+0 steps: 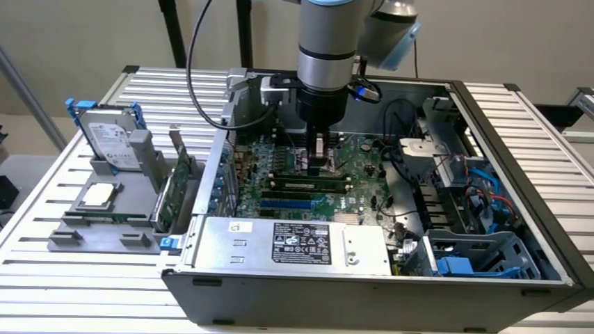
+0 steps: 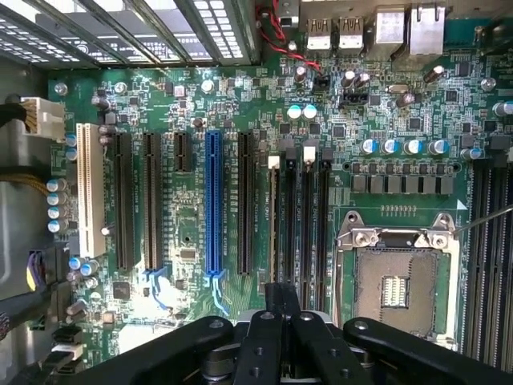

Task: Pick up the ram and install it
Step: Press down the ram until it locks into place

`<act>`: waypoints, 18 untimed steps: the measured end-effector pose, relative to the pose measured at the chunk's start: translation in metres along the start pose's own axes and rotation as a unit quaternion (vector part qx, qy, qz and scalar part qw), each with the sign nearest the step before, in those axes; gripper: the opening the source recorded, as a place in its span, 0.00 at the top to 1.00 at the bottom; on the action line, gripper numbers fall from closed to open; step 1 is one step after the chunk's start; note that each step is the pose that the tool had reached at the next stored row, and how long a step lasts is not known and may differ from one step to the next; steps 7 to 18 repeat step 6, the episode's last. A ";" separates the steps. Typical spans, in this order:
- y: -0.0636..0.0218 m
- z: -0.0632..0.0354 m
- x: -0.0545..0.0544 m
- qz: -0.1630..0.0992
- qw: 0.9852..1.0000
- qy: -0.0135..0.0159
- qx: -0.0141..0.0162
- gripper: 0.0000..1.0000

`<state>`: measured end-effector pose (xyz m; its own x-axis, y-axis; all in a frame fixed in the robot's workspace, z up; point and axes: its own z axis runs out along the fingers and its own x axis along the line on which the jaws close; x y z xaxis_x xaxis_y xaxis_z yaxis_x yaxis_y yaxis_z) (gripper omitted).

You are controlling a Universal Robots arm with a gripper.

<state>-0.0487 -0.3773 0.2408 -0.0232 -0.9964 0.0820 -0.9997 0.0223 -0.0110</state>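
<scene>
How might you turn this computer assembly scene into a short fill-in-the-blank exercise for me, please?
1. Inside the open computer case, the hand hangs just above the green ___.
2. In the wrist view, one long expansion slot stands out from the black ones beside it because it is ___.
3. The hard drive with blue rails stands ___ the case, on the exterior view's left.

Missing words: motherboard; blue; outside
</scene>
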 end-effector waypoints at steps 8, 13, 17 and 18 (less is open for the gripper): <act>0.0000 -0.0001 0.000 0.000 1.000 0.000 0.000 1.00; 0.0000 -0.0001 0.000 0.000 1.000 0.000 0.000 1.00; 0.0000 -0.0001 0.000 0.000 1.000 0.000 0.000 1.00; 0.0000 -0.0001 0.000 0.000 1.000 0.000 0.000 1.00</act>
